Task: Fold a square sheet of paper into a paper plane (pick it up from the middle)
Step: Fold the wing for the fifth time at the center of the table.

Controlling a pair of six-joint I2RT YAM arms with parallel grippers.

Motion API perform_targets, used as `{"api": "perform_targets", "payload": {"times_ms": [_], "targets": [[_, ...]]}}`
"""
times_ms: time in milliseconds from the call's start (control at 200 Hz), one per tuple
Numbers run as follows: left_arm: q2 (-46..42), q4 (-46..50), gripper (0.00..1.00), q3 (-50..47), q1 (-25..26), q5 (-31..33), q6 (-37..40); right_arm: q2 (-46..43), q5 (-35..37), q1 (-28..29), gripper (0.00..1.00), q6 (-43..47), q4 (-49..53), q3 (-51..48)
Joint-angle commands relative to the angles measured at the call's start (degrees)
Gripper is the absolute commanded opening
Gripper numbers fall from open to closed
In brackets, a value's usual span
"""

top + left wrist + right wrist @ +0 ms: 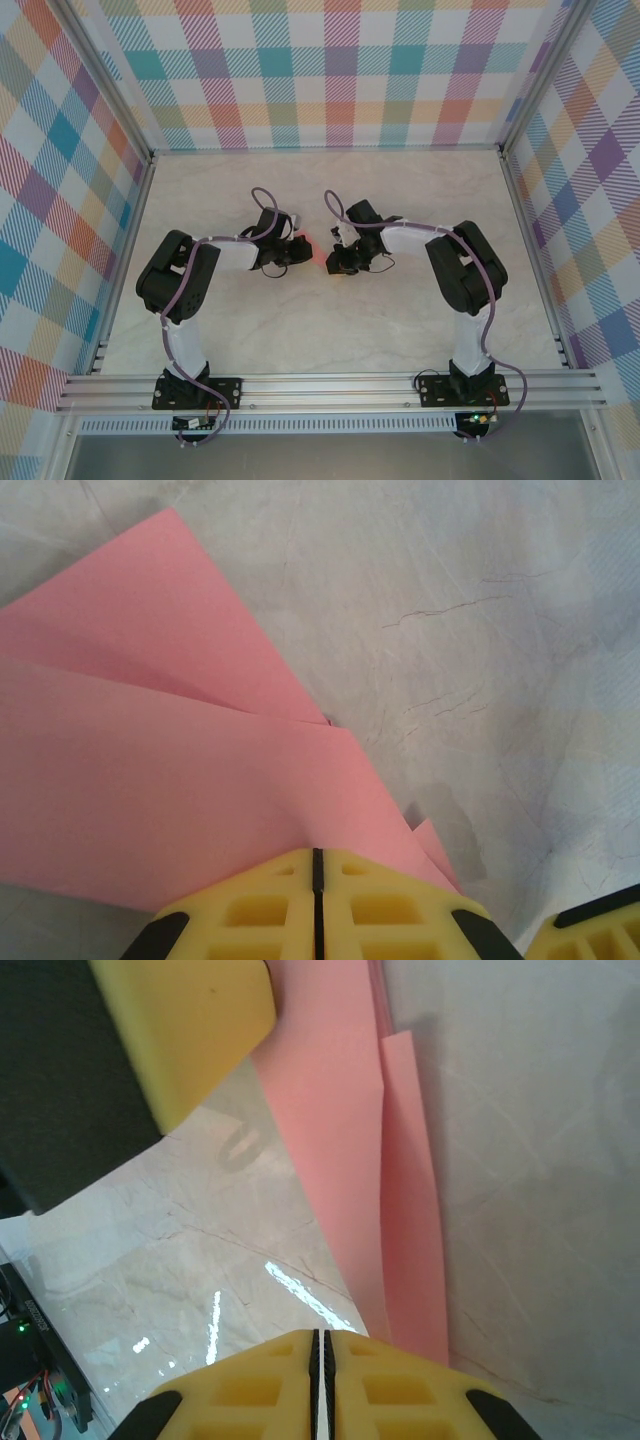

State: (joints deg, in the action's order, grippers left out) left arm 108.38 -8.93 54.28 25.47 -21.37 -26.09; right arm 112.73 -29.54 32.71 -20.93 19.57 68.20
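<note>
The salmon-pink sheet of paper [318, 256] is folded into overlapping layers with a pointed end and hangs between the two grippers at the table's middle. My left gripper [299, 250] is shut on it: in the left wrist view the paper [150, 780] fans out from the seam of the closed yellow fingers [318, 856]. My right gripper [339, 262] stands slightly open with nothing between its pads; the paper [340, 1140] runs down past its right finger as two narrow strips. The left gripper's yellow finger [190, 1030] shows at the top left of the right wrist view.
The marble tabletop [250, 330] is bare around both arms. Plaid walls with aluminium posts [520, 200] close in the left, back and right sides. A rail [330, 390] carries the arm bases along the near edge.
</note>
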Motion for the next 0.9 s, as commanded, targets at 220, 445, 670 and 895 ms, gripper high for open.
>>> {"api": "perform_targets", "payload": {"times_ms": [220,445,670,895], "targets": [[2.8,5.8,0.08,-0.5,0.0,4.4,1.1,1.8,-1.2,-1.0,0.12,-0.6,-0.3,0.1],[2.9,5.5,0.08,-0.6,0.0,4.4,1.1,1.6,0.2,-1.4,0.12,-0.1,0.1,-1.1],[3.0,5.5,0.08,-0.5,0.0,4.2,1.1,2.0,-0.3,-1.4,0.12,0.2,-0.1,-1.8],[3.0,5.4,0.08,-0.4,0.0,4.3,1.1,2.7,-0.1,-1.5,0.12,0.1,0.1,-2.3]]}}
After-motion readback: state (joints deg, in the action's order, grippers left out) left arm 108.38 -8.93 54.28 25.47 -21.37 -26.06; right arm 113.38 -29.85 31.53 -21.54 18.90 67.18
